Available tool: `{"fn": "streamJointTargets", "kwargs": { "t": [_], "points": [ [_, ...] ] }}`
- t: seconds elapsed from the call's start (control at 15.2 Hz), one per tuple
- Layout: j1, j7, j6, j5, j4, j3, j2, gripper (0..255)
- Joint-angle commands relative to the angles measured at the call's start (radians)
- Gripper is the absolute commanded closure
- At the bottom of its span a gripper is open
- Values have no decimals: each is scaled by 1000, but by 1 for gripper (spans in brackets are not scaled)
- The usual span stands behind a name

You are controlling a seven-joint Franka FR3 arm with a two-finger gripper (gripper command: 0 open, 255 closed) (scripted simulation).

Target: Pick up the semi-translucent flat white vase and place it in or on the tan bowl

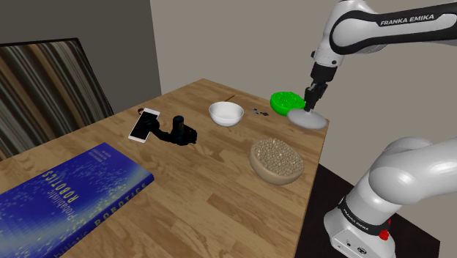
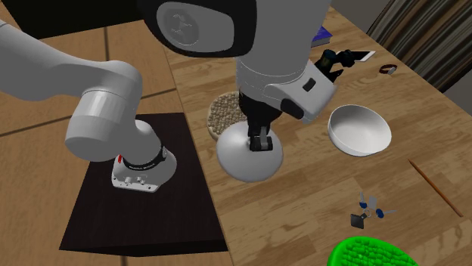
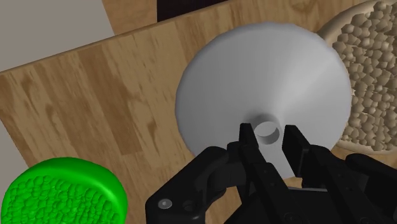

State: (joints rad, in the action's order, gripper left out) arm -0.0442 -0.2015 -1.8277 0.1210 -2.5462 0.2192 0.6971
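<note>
Big wooden tabletop (image 1: 198,183), warm planked grain, and the vase and tan bowl sit toward the edge nearest the stand, within easy reach. The white arm (image 1: 381,29) bends down over that corner. At the far end lies a broad blue book (image 1: 66,194), flat and out of the way.

Now the tan bowl (image 1: 276,161): round and shallow, with a pebbled inside like a heap of small beads. It's the target, and it sits just beside the vase.

The vase (image 3: 254,70) is a flat, pale grey-white disc, smooth and matte, rising to a short open neck in the middle. It's right at the tabletop's edge, between the tan bowl and a bumpy bright-green dome (image 1: 284,101). The jaws are closed on that little neck, one finger each side. Sensible choice, I'd say, as it's the only narrow part to pinch. Whether the disc is clear of the wood, I can't tell.

A glossy white bowl (image 1: 226,113) waits farther in, unused.
</note>
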Motion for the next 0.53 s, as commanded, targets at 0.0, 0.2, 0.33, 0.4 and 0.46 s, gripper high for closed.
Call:
{"fn": "streamJointTargets", "kwargs": {
  "t": [0.0,0.2,0.33,0.4,0.46],
  "points": [
    [1,0,28,-3,26,-3,2,255],
    [3,0,61,-6,57,-7,4,255],
    [21,47,84,-33,52,-51,29,255],
    [31,71,95,-48,51,-73,40,255],
    [41,95,105,-63,52,-95,50,255]
  ]
}}
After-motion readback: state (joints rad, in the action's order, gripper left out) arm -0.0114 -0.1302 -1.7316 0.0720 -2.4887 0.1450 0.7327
